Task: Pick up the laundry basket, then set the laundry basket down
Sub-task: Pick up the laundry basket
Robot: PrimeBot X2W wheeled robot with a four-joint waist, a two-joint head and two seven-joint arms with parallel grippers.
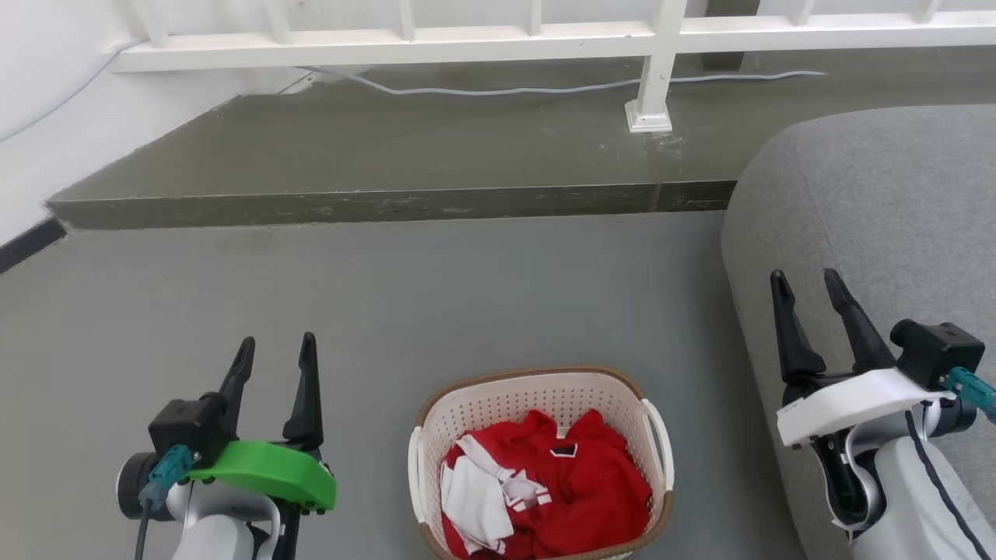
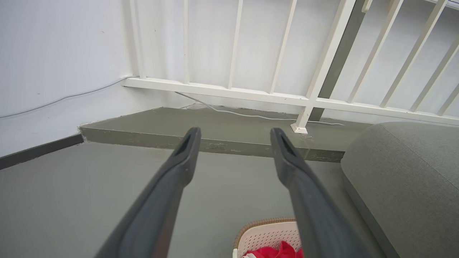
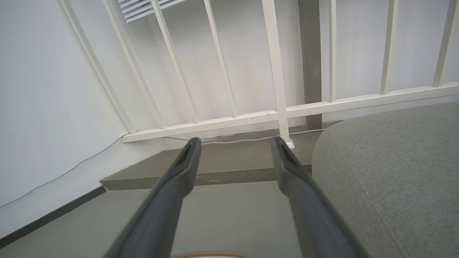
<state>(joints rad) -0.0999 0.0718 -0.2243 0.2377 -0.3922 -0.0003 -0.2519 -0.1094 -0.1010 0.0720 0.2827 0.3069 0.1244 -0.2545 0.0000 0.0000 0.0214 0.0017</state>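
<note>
The laundry basket (image 1: pixel 537 400) stands on the grey floor at the bottom middle of the head view: cream perforated plastic with a brown rim and white side loop handles, holding red and white clothes (image 1: pixel 545 486). My left gripper (image 1: pixel 278 351) is open to the basket's left, well apart from it. Over at the right, my right gripper (image 1: pixel 805 285) hangs open in front of the grey sofa. In the left wrist view the basket's corner (image 2: pixel 267 234) peeks in at the bottom between the open fingers (image 2: pixel 183 157). Its brown rim (image 3: pixel 209 255) edges the right wrist view's bottom.
A grey sofa (image 1: pixel 879 225) fills the right side, close to the basket and my right arm. A raised concrete step (image 1: pixel 389 204) runs across ahead, with a white railing (image 1: pixel 506 39) and a loose cable (image 1: pixel 545 87) on it. A white wall stands at left.
</note>
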